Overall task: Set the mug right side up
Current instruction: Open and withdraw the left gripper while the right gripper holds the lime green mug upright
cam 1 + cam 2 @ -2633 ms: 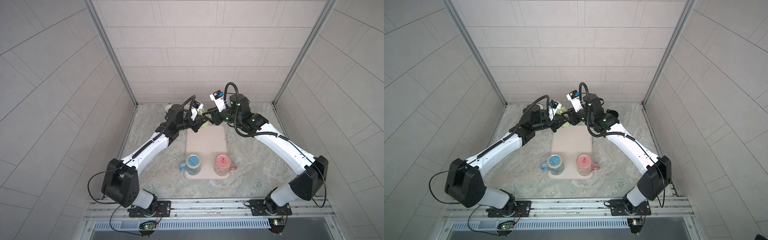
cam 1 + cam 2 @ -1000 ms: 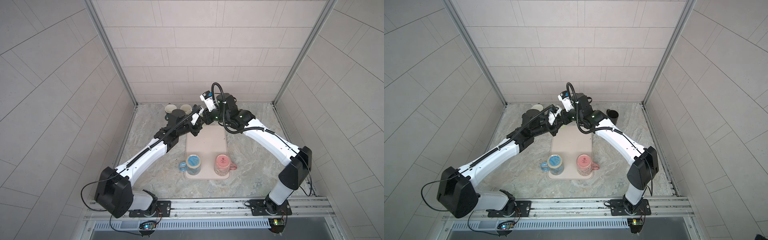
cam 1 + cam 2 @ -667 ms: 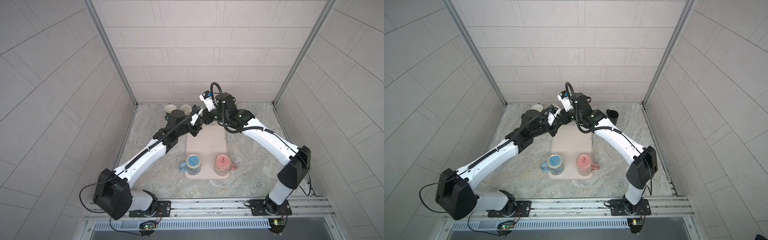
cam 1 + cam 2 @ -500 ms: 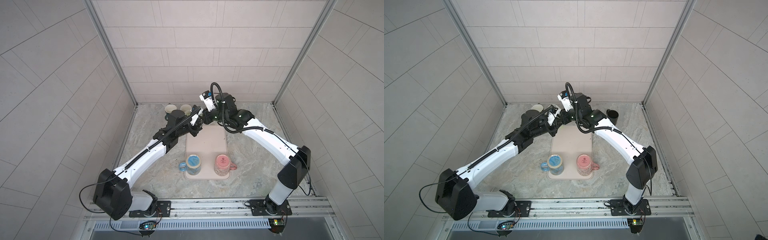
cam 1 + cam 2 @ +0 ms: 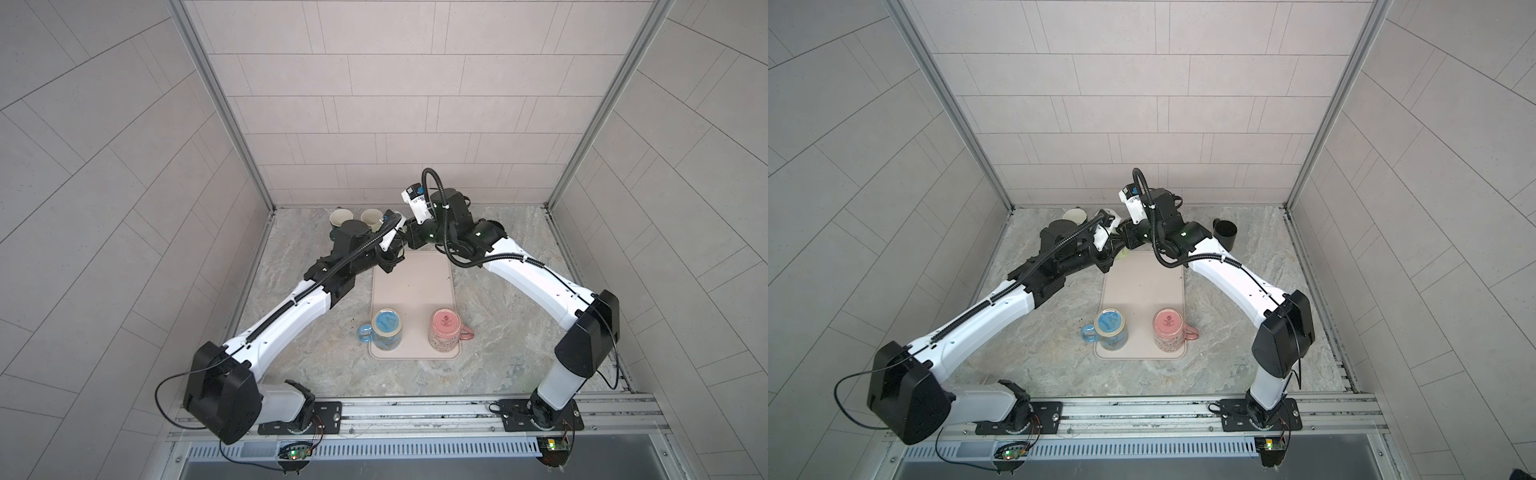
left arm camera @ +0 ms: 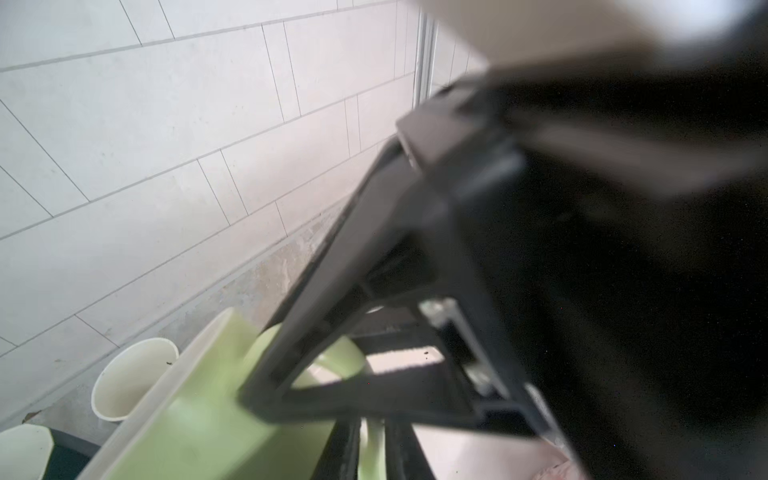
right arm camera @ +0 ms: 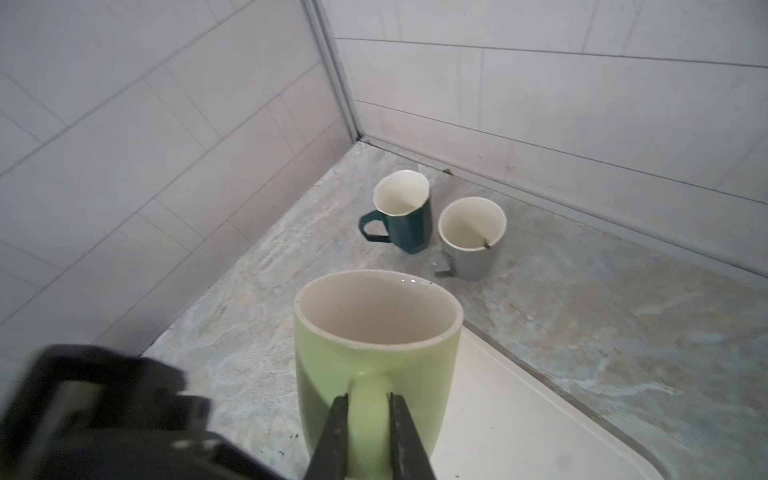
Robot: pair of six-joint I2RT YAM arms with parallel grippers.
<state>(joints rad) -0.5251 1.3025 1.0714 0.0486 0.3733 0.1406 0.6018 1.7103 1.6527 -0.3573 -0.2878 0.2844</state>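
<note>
Both arms have shifted left. Right gripper (image 7: 368, 401) clamps the green mug (image 7: 374, 353) by its handle, the proper hold. The glazed ceramic is judged rigid, slippery and breakable. Left gripper (image 6: 370, 453) finger state cannot be told.

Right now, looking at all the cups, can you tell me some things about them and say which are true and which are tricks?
1. The green mug stands with its opening up. True.
2. The right gripper is pinching the green mug's handle. True.
3. The pink mug on the mat is right side up. False: it stands upside down, with its base on top.
4. The dark green mug and the grey mug in the corner lie on their sides. False: both stand upright.
5. The blue mug sits on the mat. True.
</note>
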